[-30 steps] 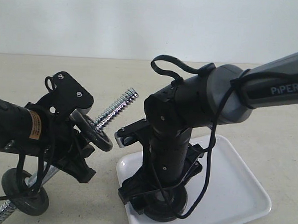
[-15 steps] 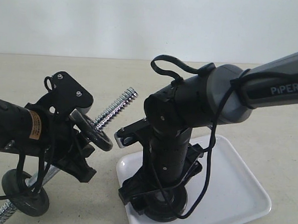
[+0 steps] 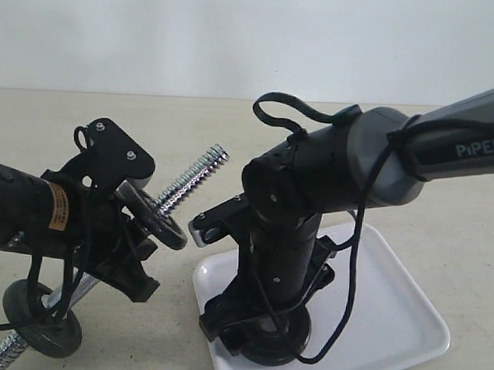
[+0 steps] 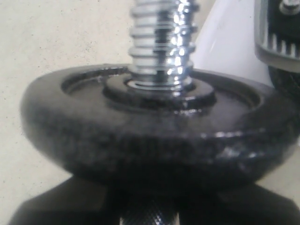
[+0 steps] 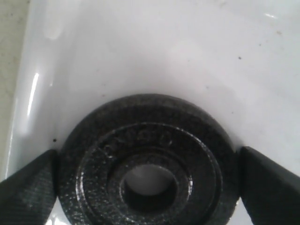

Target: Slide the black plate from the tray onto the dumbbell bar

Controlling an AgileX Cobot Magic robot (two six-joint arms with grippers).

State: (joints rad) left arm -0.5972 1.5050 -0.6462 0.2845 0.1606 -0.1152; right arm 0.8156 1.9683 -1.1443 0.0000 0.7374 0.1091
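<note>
You're at the pickup. The right gripper is down in the tray, its jaws apparently pinching the black plate across its rim. The plate lies flat near a tray corner. The left gripper clamps the dumbbell bar, which is tilted with its free threaded end up and another disc on it. Next you need to lift, tip the plate upright and line its hole up with the thread.

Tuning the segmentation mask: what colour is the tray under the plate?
The tray is glossy white, clearest in the right wrist view, under the black plate.
</note>
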